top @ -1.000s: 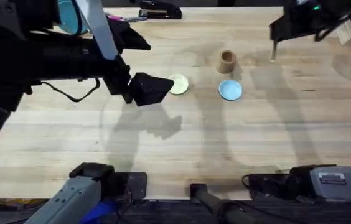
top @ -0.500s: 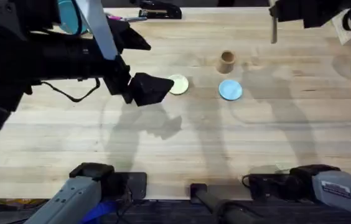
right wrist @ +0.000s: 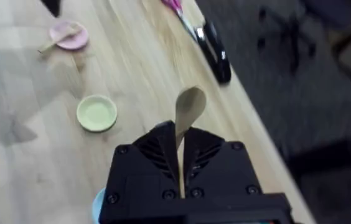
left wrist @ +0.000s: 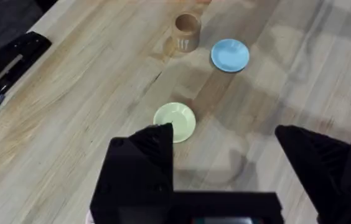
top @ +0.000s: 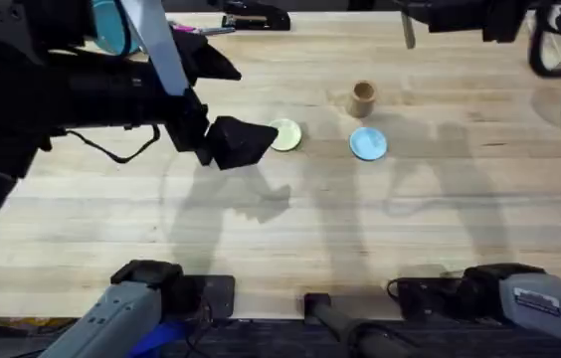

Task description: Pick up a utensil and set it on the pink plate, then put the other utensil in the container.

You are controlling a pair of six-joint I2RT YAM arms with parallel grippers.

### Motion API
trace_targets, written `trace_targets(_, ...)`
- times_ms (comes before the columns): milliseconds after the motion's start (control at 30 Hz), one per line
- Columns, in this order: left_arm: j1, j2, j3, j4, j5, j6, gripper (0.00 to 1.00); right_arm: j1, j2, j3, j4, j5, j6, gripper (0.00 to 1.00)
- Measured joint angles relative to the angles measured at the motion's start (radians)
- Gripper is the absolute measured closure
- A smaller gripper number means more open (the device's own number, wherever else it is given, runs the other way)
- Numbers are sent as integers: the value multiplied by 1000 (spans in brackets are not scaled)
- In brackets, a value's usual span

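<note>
Lettering on the container (left wrist: 187, 32) is too small to read. Right tool (right wrist: 180, 163) pinches the spoon (right wrist: 186, 116) by its handle, near the table's (top: 290, 234) far edge at 1 o'clock. The fork (right wrist: 58, 37) lies on the pink plate (right wrist: 70, 35). Left tool (left wrist: 225, 146) hangs spread beside the yellow plate (top: 284, 134). Bare table spreads toward 6 o'clock.
</note>
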Motion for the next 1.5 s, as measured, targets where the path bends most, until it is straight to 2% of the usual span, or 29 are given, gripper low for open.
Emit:
trace_targets(33, 0, 0, 0, 0, 0, 0, 5, -29, 0, -38, 73, -111, -63, 969)
trace_targets(100, 0, 0, 0, 0, 0, 0, 5, -48, 0, -67, 121, -182, -93, 968)
trace_targets(367, 0, 0, 0, 0, 0, 0, 5, -106, 0, -192, 311, -408, -227, 968)
trace_targets(600, 0, 0, 0, 0, 0, 0, 4, -165, 18, -301, 475, -580, -251, 968)
trace_targets(1000, 0, 0, 0, 0, 0, 0, 4, -196, 188, -309, 618, -704, -211, 968)
trace_targets(1267, 0, 0, 0, 0, 0, 0, 4, -201, 314, -310, 726, -725, -190, 968)
trace_targets(1500, 0, 0, 0, 0, 0, 0, 5, -224, 401, -311, 740, -735, -179, 968)
